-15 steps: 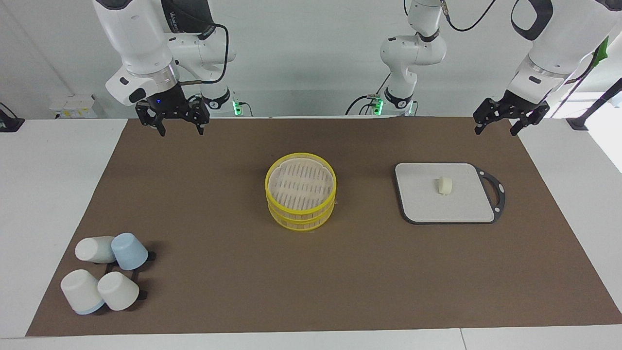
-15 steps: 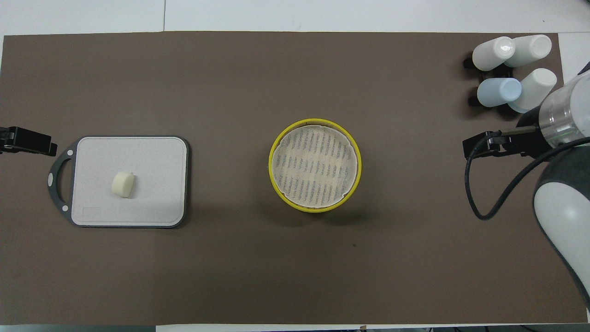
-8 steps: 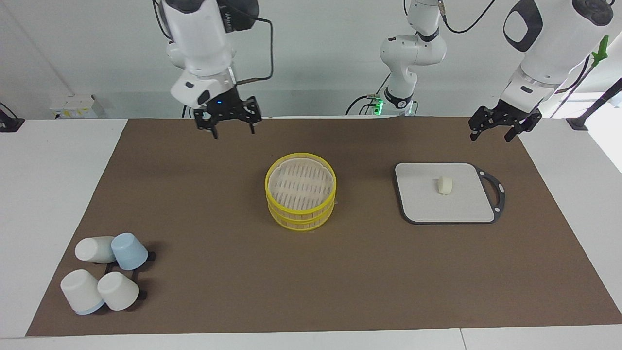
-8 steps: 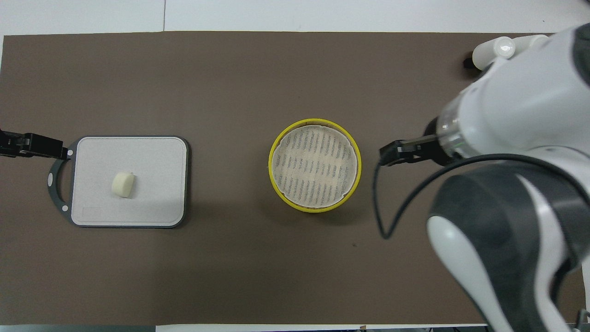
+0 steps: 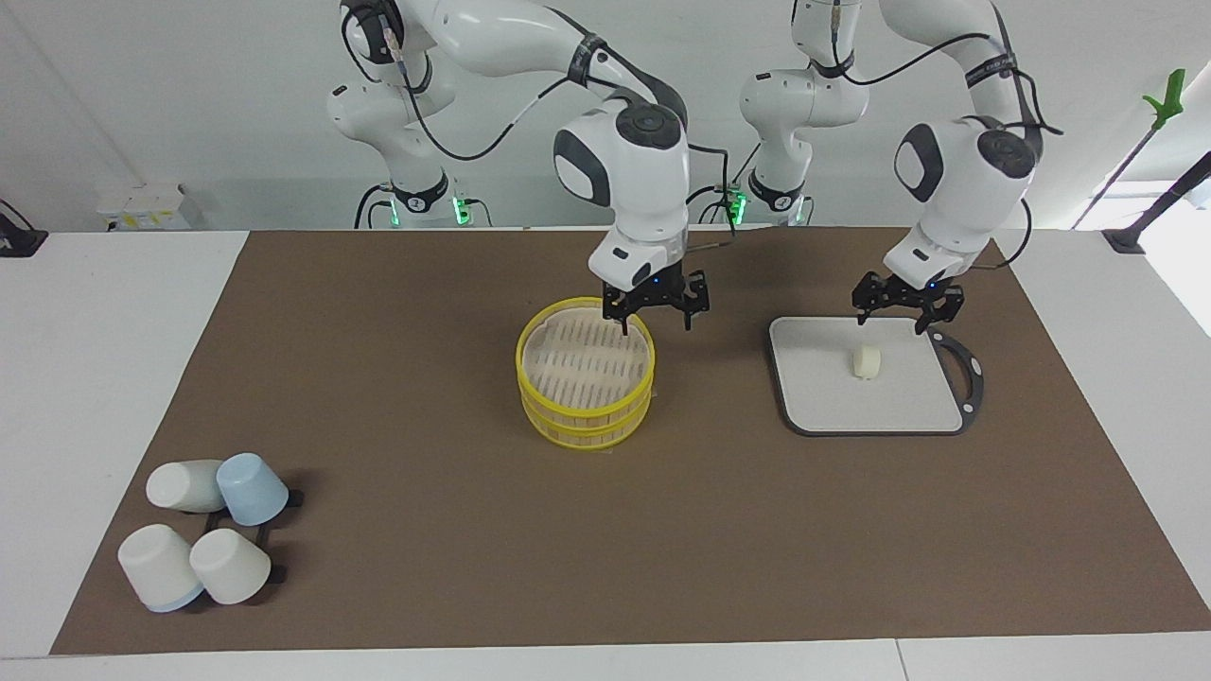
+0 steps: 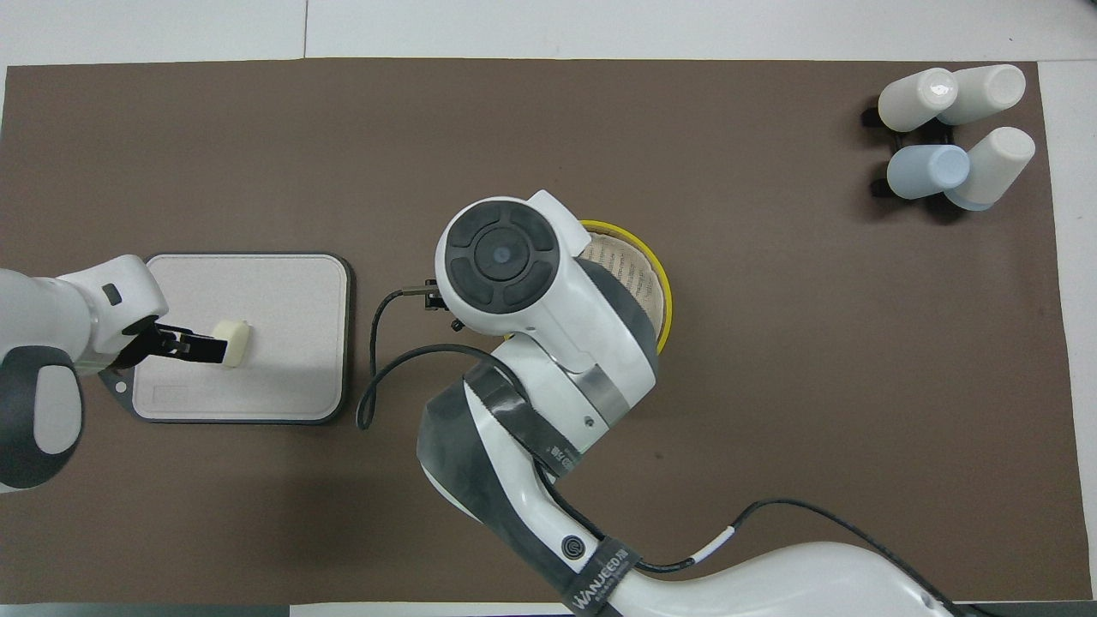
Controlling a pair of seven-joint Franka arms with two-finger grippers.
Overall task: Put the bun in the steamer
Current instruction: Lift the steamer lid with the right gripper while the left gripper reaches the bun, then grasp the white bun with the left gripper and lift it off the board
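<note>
Left pincer [image 5: 907, 313] hangs spread and empty at right of centre in the facing view, over the grey board [image 5: 814, 397], just above the bun [image 5: 867, 361]. Right pincer [image 5: 656, 307], likewise spread, is over the steamer [image 5: 586, 374] rim at frame centre. Bun lies on the board, ungrasped; steamer lid appears still on. Judged: pick-up, lid removal and placing all remain.

In the overhead view, the right arm [image 6: 548, 343] covers most of the steamer [image 6: 647, 283] (only a crescent of rim and slats shows) and hides most of the right gripper. The left arm [image 6: 43, 343] is cut off by the frame edge.
</note>
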